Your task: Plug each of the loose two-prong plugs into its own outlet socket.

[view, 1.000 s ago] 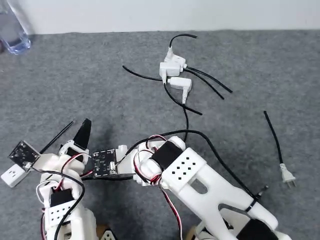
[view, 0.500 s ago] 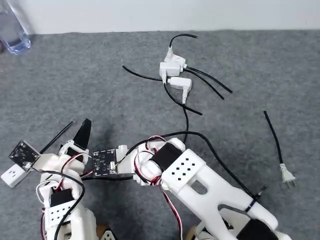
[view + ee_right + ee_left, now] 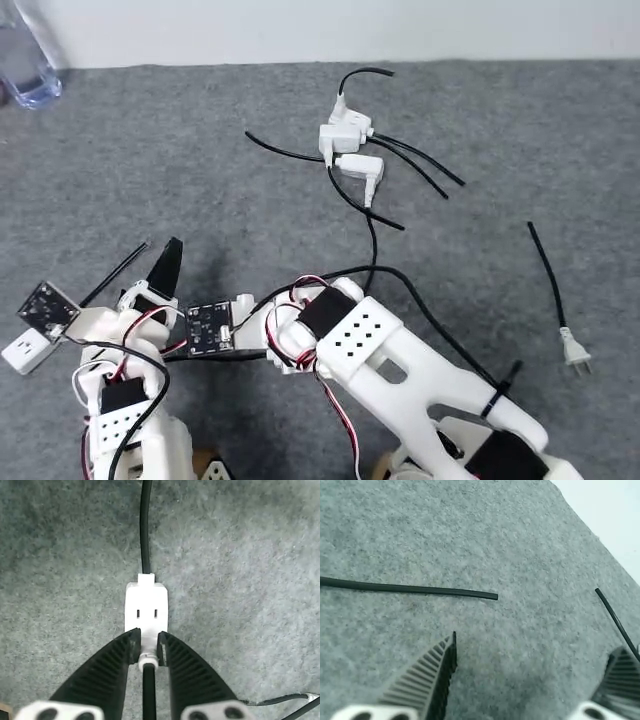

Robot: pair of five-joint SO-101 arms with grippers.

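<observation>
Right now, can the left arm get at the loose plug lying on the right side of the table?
Probably not: the loose plug lies far from the open left gripper, and the right arm stands between them.

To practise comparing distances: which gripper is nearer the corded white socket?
Right. The right gripper grips a white plug at the corded white socket; the left gripper hangs open by a loose black cable.

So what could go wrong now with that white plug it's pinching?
The right arm's fingers grip the plug only at its narrow neck, so it might slip or twist. The socket lies loose on the felt; a push could simply slide it away. A black cable runs along the right arm and might snag.
</observation>
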